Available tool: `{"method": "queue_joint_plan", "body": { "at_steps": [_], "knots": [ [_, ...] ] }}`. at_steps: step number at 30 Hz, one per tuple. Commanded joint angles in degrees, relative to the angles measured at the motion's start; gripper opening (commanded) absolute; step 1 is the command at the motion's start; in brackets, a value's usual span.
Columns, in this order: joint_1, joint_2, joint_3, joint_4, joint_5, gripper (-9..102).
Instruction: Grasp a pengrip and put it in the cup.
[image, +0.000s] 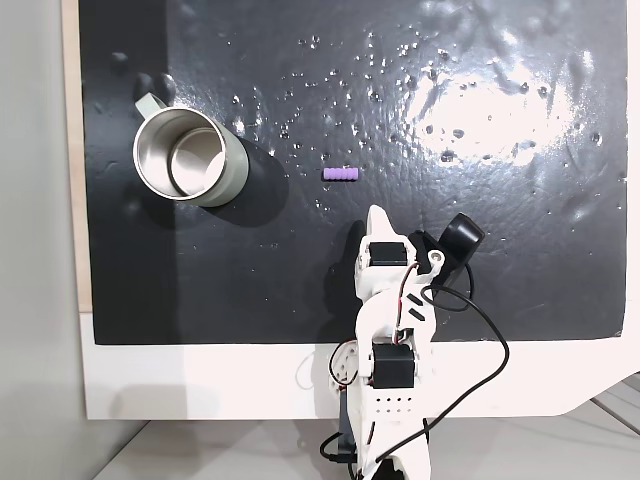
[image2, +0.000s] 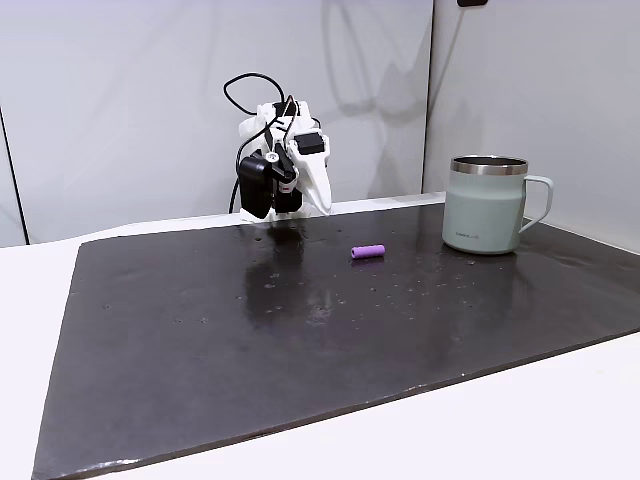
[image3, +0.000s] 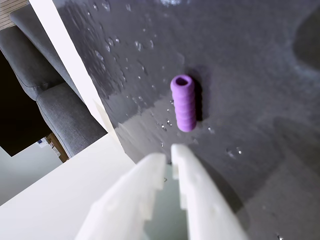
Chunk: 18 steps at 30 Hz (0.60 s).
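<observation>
A glossy black rubbery mat (image: 480, 300) speckled with droplets covers the white table (image2: 560, 420). The white 3D-printed arm (image: 395, 340) stands at the mat's near edge in a fixed view. The round pale grey-green mug with a shiny steel inside (image: 190, 155) stands upright, well apart from it. The gripper (image3: 168, 156) hovers with its white fingers nearly pressed together, holding nothing. The tiny light-purple ribbed pengrip (image3: 184, 102) lies on its side on the mat just ahead of the fingertips, between arm and cup (image2: 485, 205)
</observation>
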Motion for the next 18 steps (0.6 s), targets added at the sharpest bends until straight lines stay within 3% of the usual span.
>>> {"method": "queue_joint_plan", "body": {
  "at_steps": [1, 13, 18],
  "knots": [
    [-2.46, 0.62, 0.70, -2.11, -2.46, 0],
    [-2.46, 0.62, 0.70, -2.37, -2.46, 0],
    [-1.58, 0.62, -6.94, 0.53, -4.22, 0]
  ]
}}
